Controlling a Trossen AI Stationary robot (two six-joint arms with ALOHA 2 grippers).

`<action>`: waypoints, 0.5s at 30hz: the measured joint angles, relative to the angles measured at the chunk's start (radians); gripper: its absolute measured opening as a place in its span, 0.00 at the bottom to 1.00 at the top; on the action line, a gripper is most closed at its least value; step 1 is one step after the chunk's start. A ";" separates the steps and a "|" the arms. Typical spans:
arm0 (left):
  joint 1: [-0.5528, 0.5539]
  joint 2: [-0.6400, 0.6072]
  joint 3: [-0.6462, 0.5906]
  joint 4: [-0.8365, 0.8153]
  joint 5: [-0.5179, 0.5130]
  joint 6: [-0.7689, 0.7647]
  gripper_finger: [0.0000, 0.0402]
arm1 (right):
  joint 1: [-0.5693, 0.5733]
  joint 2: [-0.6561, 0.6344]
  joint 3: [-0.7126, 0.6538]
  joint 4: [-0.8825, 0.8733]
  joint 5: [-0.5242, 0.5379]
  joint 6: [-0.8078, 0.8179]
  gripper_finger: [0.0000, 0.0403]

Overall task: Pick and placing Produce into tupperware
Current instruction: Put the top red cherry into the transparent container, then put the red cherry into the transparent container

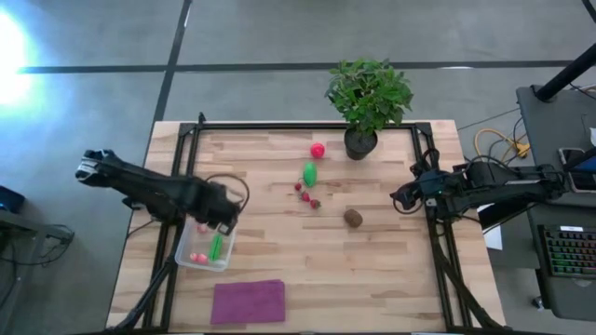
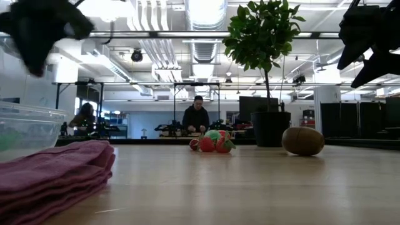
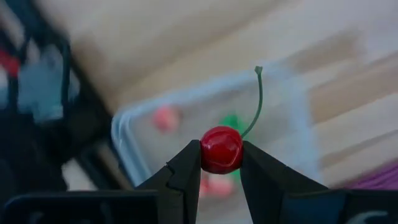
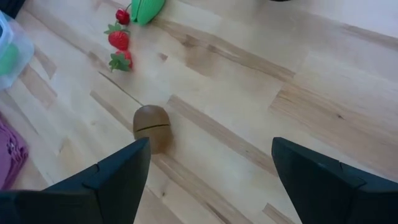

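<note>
My left gripper (image 3: 221, 163) is shut on a red cherry (image 3: 221, 149) with a thin green stem, hovering above the clear tupperware (image 1: 206, 247), which stands near the table's left edge with pink pieces and a green piece inside. My right gripper (image 4: 208, 168) is open by the table's right edge, above and apart from the brown kiwi (image 4: 152, 127). On the table's middle lie two strawberries (image 1: 308, 197), a green oval piece (image 1: 309, 173) and a red round piece (image 1: 318, 149). My left gripper pinches the cherry's round red body (image 3: 211, 151) between its two fingertips, one on each side. The cherry is lifted clear above the tupperware, its green stem (image 3: 257, 102) sticking out free beyond the fingers.
A potted leafy plant (image 1: 368, 98) stands at the table's far edge. A folded purple cloth (image 1: 248, 301) lies at the near edge beside the tupperware. A black frame (image 1: 438, 247) runs along the table's sides. People sit in the room beyond.
</note>
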 joint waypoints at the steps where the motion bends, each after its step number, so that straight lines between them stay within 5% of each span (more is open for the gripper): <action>1: -0.012 0.000 -0.025 0.002 0.025 -0.031 0.20 | 0.000 0.000 0.000 0.000 -0.003 -0.002 0.81; 8: -0.048 0.000 -0.136 0.081 0.062 -0.122 0.23 | 0.000 0.000 0.000 0.000 -0.018 -0.015 0.81; 15: -0.048 0.000 -0.180 0.106 0.138 -0.206 0.43 | 0.000 0.000 0.000 -0.001 -0.023 -0.017 0.81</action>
